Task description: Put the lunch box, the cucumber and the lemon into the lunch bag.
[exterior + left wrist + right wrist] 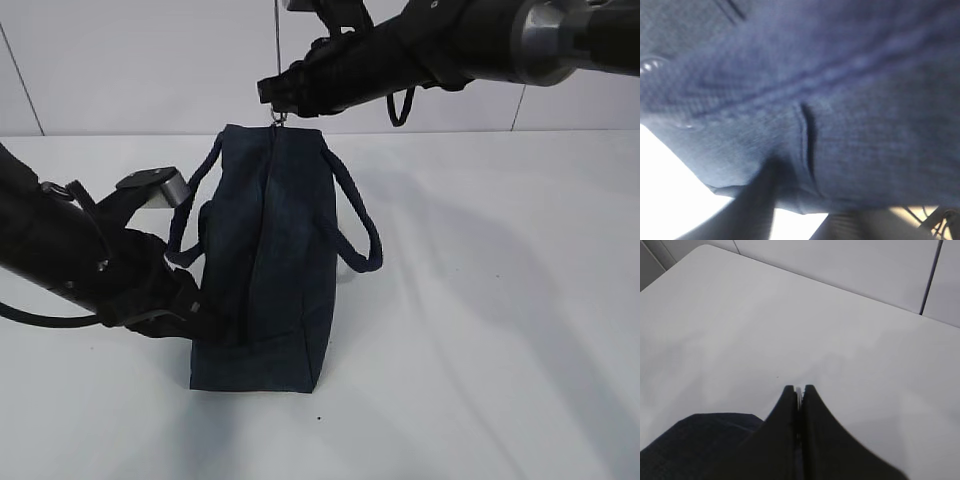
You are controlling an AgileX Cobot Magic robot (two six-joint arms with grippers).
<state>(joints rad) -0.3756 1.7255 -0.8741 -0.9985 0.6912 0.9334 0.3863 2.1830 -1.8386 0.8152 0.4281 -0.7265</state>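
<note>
The dark navy lunch bag (270, 260) stands on end on the white table, its zipper running down the middle and closed. My right gripper (270, 92) is above its top end, shut on the metal ring pull (279, 117); a thin pale sliver of the pull shows between the tips in the right wrist view (799, 390). My left gripper (195, 305) is at the bag's lower left side, shut on its fabric. In the left wrist view the blurred bag cloth (840, 100) fills most of the frame, with a fold between the gripper's (800, 190) fingers. The lunch box, cucumber and lemon are out of view.
The bag's two loop handles hang out to the right (355, 225) and to the left (185, 225). The white table (500, 350) meets a pale panelled wall (120, 60) behind. A corner of the bag shows in the right wrist view (690, 440).
</note>
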